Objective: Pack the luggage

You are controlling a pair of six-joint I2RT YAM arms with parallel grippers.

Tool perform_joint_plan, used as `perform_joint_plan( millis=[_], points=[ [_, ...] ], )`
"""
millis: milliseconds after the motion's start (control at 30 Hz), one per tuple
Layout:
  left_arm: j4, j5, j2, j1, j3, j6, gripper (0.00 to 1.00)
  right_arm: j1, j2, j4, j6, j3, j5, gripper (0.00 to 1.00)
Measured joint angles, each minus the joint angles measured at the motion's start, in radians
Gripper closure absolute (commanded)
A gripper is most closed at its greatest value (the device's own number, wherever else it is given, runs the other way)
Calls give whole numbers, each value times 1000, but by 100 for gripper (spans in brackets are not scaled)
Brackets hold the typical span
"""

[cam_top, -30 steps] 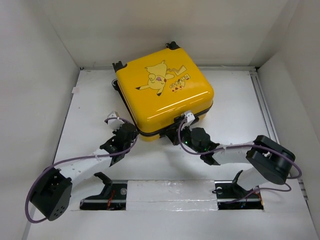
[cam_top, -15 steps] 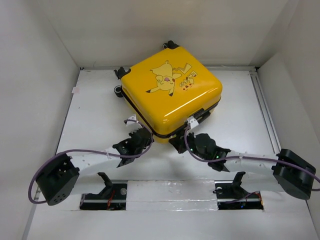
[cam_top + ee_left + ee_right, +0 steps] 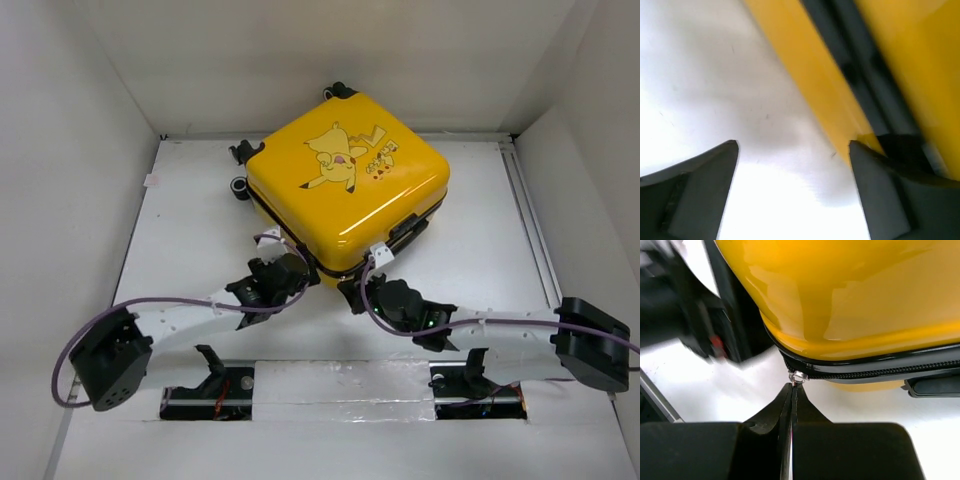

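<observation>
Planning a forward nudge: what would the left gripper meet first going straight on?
Probably the luggage, its yellow side just ahead of the open left gripper; one finger looks close to it, though depth is unclear.

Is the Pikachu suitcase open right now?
No, the suitcase lies shut, with its yellow lid down flat on the bottom half.

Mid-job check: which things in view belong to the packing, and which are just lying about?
Job: luggage, lid down; its zipper pull, pinched by the shut right hand; left hand, open beside the shell.
Not part of it: table; purple cables on the arms; small white tab at the table's left edge.
</observation>
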Motion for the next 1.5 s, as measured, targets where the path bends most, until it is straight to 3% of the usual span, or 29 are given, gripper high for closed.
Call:
perform_joint_plan(
  millis=[67,233,400,533,700,1000,1133,1233,1333,1433,1467,1500],
  points=[
    [-14,-3,-66,33,0,3,1,2,-33,-23,2,-13,8,100],
    [40,-18,-242,172,-2,-26,1,4,-48,-44,14,-15,7,100],
    [256,97,-281,489,0,-106,1,25,-66,-34,40,-37,3,100],
    [380,200,-126,700,48,-207,1,45,-109,-34,62,-71,-16,100],
    [438,378,178,855,242,-291,1,62,-129,-40,79,-80,-33,100],
    [481,596,460,905,455,-366,2,67,-126,-33,90,-85,-35,100],
    [500,638,524,906,472,-417,11,68,-120,-30,92,-85,-35,100],
    [532,655,553,906,478,-464,27,68,-112,-21,97,-85,-35,100],
    [570,660,572,906,495,-494,55,69,-99,-10,100,-85,-35,100],
    [587,668,584,906,501,-526,66,73,-88,6,105,-85,-37,100],
    [594,670,589,906,503,-530,83,74,-85,12,107,-85,-38,100],
    [596,671,594,906,507,-531,91,74,-84,15,108,-85,-41,100]
  ],
)
